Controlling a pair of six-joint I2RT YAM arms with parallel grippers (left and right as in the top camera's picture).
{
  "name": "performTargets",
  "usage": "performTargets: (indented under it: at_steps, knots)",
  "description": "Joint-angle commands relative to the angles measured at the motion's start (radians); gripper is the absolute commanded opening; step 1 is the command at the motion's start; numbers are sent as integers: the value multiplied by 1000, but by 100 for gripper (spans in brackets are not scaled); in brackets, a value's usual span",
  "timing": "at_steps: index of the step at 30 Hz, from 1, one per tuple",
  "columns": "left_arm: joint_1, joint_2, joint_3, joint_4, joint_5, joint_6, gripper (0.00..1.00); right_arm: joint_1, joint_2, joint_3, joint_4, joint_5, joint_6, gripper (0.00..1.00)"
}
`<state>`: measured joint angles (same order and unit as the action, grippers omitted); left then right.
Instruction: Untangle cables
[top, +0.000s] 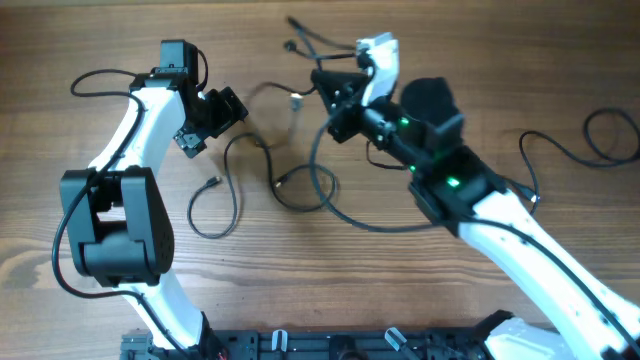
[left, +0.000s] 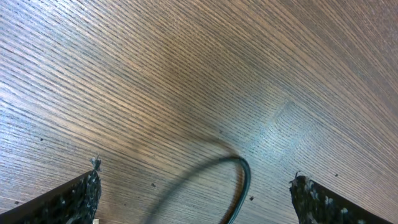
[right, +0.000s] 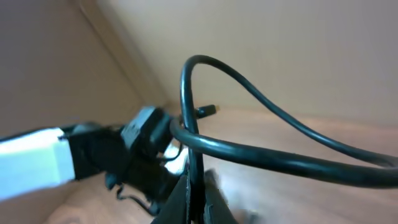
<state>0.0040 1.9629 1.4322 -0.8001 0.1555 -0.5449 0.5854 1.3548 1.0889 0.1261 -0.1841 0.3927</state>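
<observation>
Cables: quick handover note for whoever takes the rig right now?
Left pincer: open, close over the table, one cable loop between its fingers, not gripped.
Right pincer: shut on a cable, raised off the wood.
Cables: loose loops mid-table between the arms, several crossing.
Done: cords lie as open loops, no tight clump.
Left: separate the crossed loops and lay each cord apart.

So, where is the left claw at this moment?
Overhead, the open left claw hangs over the upper left of the brown wooden table, left of the right claw; a loop of thin black flexible cable lies below, between its fingers.
</observation>
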Motion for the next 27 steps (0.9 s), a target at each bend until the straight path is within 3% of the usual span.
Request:
performTargets:
  at_steps: [1, 7, 15, 18, 27]
  knots:
    - [4, 14, -8, 3, 12, -14, 100, -16, -35, 18, -54, 254, -82, 4]
    - [4, 14, -8, 4, 12, -14, 100, -125, -32, 18, -261, 575, -75, 4]
    - [4, 14, -8, 4, 12, -14, 100, -336, 43, 17, -403, 569, -41, 4]
    - [4, 14, -8, 3, 12, -14, 100, -417, 77, 17, -425, 568, 46, 4]
    - [2, 14, -8, 4, 12, -14, 100, -652, 244, 17, -359, 497, 81, 4]
